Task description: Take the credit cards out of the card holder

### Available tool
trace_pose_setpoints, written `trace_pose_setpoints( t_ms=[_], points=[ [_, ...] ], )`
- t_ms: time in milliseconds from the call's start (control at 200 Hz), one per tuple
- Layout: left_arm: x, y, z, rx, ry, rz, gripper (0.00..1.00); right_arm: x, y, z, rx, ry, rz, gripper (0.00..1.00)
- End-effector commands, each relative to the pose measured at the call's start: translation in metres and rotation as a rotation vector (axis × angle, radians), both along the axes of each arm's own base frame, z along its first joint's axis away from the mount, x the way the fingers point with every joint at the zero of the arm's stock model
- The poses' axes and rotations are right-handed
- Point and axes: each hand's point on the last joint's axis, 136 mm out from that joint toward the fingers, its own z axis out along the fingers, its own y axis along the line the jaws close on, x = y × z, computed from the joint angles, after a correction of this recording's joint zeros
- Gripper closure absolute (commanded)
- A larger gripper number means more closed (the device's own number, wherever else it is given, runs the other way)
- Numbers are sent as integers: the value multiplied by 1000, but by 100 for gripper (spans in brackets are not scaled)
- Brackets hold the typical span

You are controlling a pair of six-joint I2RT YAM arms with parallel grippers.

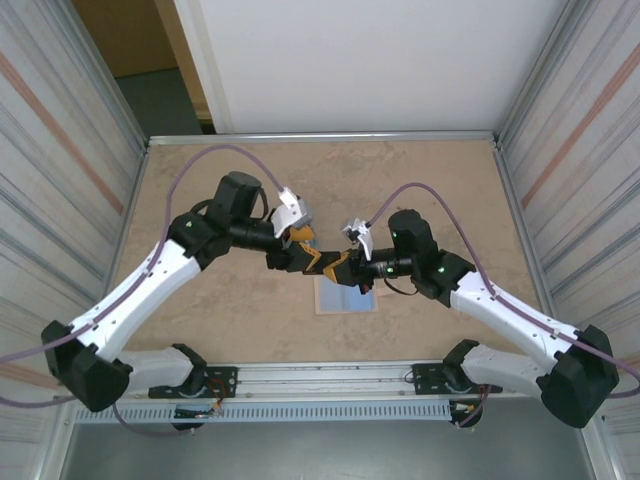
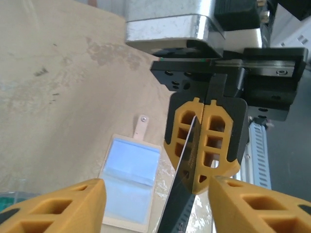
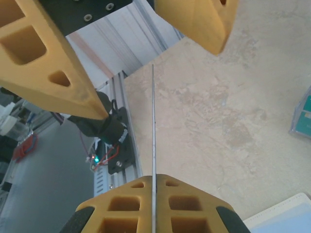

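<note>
Right end effector (image 3: 154, 194) pinches one card (image 3: 153, 121) over the open card holder (image 2: 131, 170); left end effector (image 3: 155, 80) open astride it; next, likely left closes for handover.

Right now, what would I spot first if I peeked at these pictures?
Above the middle of the beige table, the right arm's yellow fingers pinch a thin black plastic card, and the left arm's yellow fingers stand open on either side of it. Near them, flat on the table, lies the open tan folding card holder with light-blue insides.
</note>
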Motion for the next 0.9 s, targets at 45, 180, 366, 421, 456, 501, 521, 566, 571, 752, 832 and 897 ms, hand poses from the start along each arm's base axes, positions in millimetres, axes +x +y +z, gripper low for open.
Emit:
trace_pose_setpoints(
  t_ms=[45, 180, 366, 421, 456, 501, 521, 566, 571, 752, 832, 897],
  points=[
    [-15, -4, -1, 11, 62, -148, 48, -4, 4, 15, 21, -39, 40, 100],
    [-15, -7, -6, 23, 88, -181, 55, -4, 4, 15, 22, -43, 39, 100],
    [-9, -11, -11, 30, 97, -191, 100, 3, 4, 10, 6, -42, 7, 100],
    [-5, -9, -13, 39, 84, -185, 100, 7, 2, 8, -5, -46, -18, 89],
    [2, -6, -13, 37, 67, -166, 100, 9, 1, 7, -11, -52, -34, 72],
    [13, -2, -14, 30, 45, -130, 100, 12, -2, 4, -21, -59, -59, 50],
    [18, 1, -15, 30, 33, -115, 100, 14, -3, 3, -28, -61, -72, 41],
    [33, 8, -18, 35, -1, -69, 100, 18, -6, -1, -43, -67, -106, 29],
    [35, 9, -18, 35, -4, -63, 100, 19, -7, -1, -44, -68, -111, 27],
    [84, 30, -22, 5, -138, 41, 100, 35, -22, -8, -81, -92, -247, 0],
    [109, 39, -31, 34, -202, 91, 100, 42, -28, -9, -94, -99, -302, 1],
    [126, 46, -39, 46, -235, 118, 100, 49, -34, -9, -108, -97, -359, 1]
  ],
)
